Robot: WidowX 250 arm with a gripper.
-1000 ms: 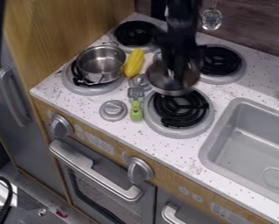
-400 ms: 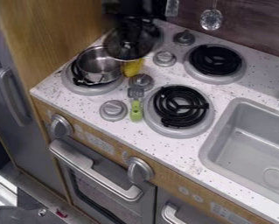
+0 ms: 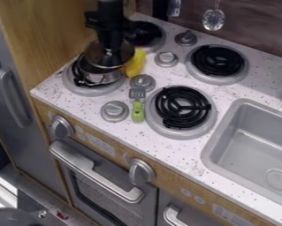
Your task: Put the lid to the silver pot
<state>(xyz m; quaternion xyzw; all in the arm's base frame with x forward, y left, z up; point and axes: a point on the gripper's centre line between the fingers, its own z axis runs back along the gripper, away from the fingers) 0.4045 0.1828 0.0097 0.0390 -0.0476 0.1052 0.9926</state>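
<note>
Bench (image 3: 172, 150) spreads below my fingers (image 3: 110, 49), its near-left ring (image 3: 93, 91) bearing the pot (image 3: 101, 79) just under them, upright so it can be covered. They pinch the lid (image 3: 123, 55) from above, leaving its rim free to seat. The corn (image 3: 135, 66), just beside them, could snag that rim.

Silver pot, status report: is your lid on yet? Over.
Gripper holding lid over silver pot. Lid not seated yet. Yellow corn close beside pot, probably no obstacle.
</note>
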